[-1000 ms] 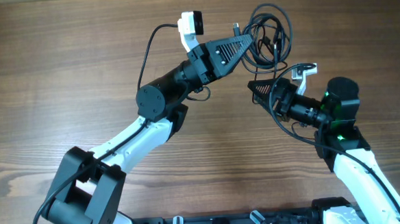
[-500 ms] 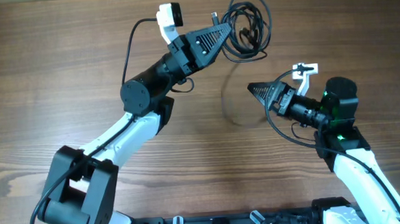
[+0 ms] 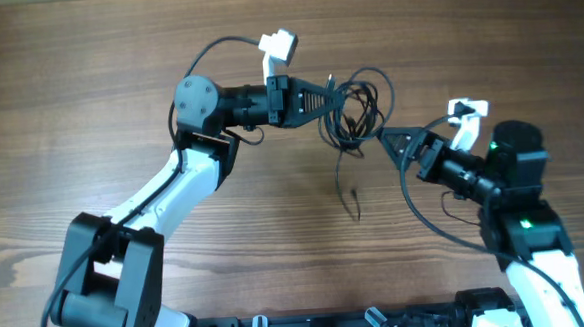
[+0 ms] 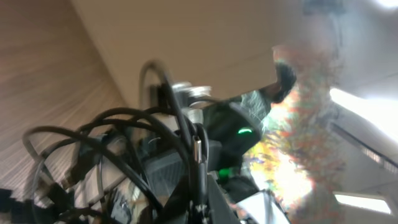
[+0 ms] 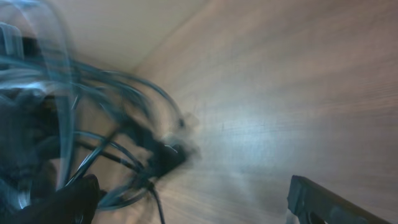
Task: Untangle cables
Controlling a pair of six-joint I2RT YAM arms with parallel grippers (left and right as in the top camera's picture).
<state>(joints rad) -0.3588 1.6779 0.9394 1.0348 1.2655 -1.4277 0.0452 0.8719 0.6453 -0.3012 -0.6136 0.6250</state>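
The cables are a small tangle of thin black loops near the middle of the table, and one loose tail trails toward the near side. My left gripper points right and is shut on the bundle's left edge. In the left wrist view the loops fan out above the closed fingertips, which pinch a strand. My right gripper sits just right of the bundle, open. In the right wrist view its dark fingers stand wide apart around bare wood, with the blurred cables at the left one.
A bare wooden table lies all round. Thicker black arm cables arc over the left wrist and below the right wrist. The arm bases stand at the near edge.
My left gripper has carried the bundle from the far edge down toward the table's middle, its wrist turning level. A tail now hangs free. The right arm has shifted slightly right.
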